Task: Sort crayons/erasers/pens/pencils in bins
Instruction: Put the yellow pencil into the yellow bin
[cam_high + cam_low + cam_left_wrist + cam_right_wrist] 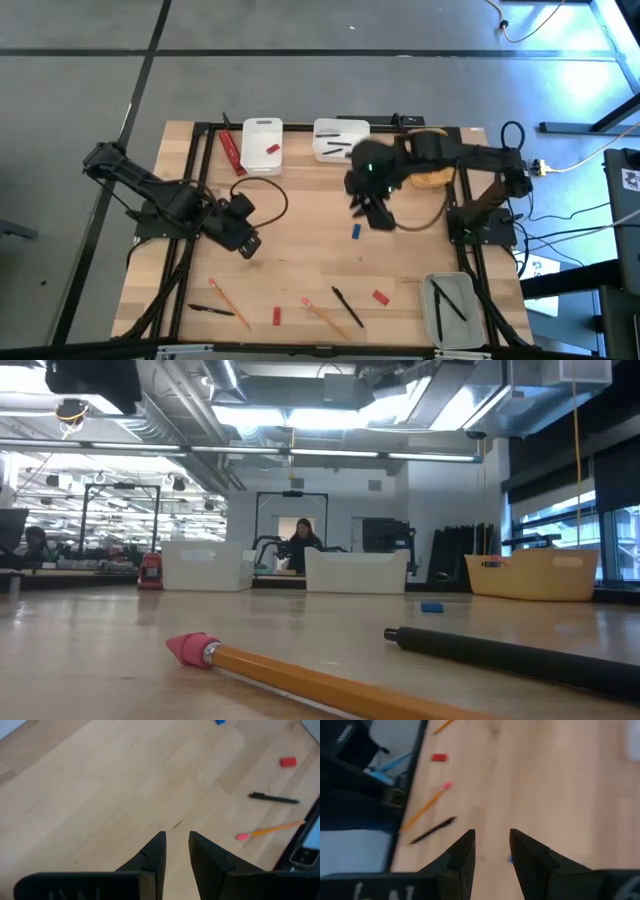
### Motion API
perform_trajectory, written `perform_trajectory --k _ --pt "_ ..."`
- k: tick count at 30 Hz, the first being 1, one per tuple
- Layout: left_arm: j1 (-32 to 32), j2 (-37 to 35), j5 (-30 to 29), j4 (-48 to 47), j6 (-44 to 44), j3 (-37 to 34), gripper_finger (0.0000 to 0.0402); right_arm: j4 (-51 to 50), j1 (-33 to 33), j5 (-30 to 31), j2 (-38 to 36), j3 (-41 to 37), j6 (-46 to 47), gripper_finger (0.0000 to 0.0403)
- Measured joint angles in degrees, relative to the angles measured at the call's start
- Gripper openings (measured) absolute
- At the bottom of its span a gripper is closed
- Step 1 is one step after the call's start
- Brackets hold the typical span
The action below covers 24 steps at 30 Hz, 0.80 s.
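Pens [347, 306] and pencils [228, 305] lie scattered along the counter's [300, 250] near edge, bins [262, 140] at the far edge plus a grey one [450, 308] at the near right corner. Left claw [177, 851] hangs slightly open, empty, near the left edge. Right claw [491, 847] hangs slightly open, empty, mid-counter above a small blue piece [356, 231].

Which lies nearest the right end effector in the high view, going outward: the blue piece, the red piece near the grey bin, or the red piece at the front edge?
From the right end effector, jaws apart and empty:
1. Blue piece, just beside it.
2. Red piece, by the grey bin.
3. Red piece, front edge, left arm's side.
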Motion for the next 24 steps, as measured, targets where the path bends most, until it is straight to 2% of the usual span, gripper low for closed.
perform_trajectory --k 7,10,14,20,24 --pt "-4.60 0.00 -5.62 0.16 0.18 0.00 0.0076 -1.31 12.01 6.53 0.84 0.00 17.99 0.0123" --pt "-6.01 0.00 -7.91 0.26 0.58 0.00 0.0076 -3.51 16.62 9.35 1.34 0.00 28.39 0.0123" --pt "-7.93 0.02 -11.87 2.14 5.93 0.00 0.0076 -6.87 22.21 14.32 1.84 -0.61 40.16 0.0123" --pt "-8.68 0.07 -12.73 8.72 13.29 0.00 0.0076 -6.33 27.87 15.89 1.77 -3.25 45.88 0.0123" --pt "-9.19 0.07 -12.08 13.79 11.59 0.00 0.0076 -8.07 29.86 18.13 1.84 -6.05 47.62 0.0123"
